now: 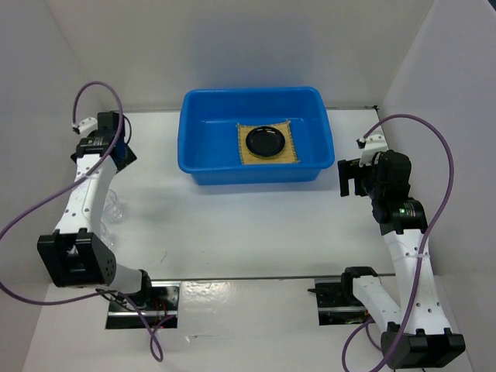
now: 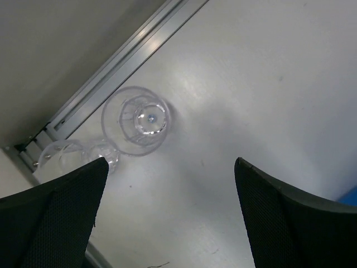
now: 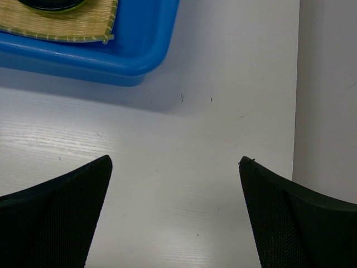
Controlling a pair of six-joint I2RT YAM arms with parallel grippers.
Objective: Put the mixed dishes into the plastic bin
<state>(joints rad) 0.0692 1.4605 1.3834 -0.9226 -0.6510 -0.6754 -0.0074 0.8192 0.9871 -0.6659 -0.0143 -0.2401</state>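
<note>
**Top external view.** The plastic bin point(image 1: 256, 172) stands on the table point(image 1: 248, 232), ahead of both arms. In it the bamboo mat point(image 1: 292, 147) lies flat and the black plate point(image 1: 266, 141) rests on top of it. I judge this stacking keeps the flat pieces low and leaves the bin's left end free for more. The left gripper point(image 1: 122, 153) hangs with its fingers spread and holds nothing. The clear cups point(image 1: 115, 208) stand back from it toward its own base, beside the forearm. The right gripper point(image 1: 346, 178) is also spread and empty. It is just off the bin's right end wall, not touching.

**Left wrist view.** The left gripper point(image 2: 167, 218) looks down with both fingers wide apart. 1 cup point(image 2: 136, 120) stands upright ahead of the left finger. A 2nd cup point(image 2: 58, 159) sits just beside the 1st, partly hidden behind that finger. Whether the 2 cups touch I cannot tell. A metal rail point(image 2: 128, 61) runs close behind them, so I judge there is little room on the far side. The bare table toward the right finger is the easier way in.

**Right wrist view.** The right gripper point(image 3: 175, 218) is spread over bare table. The bin's rounded corner point(image 3: 139, 56) is ahead and toward the left finger, with the mat's edge point(image 3: 67, 25) showing inside. The side wall point(image 3: 329, 84) is close past the right finger, which limits any swing that way.
</note>
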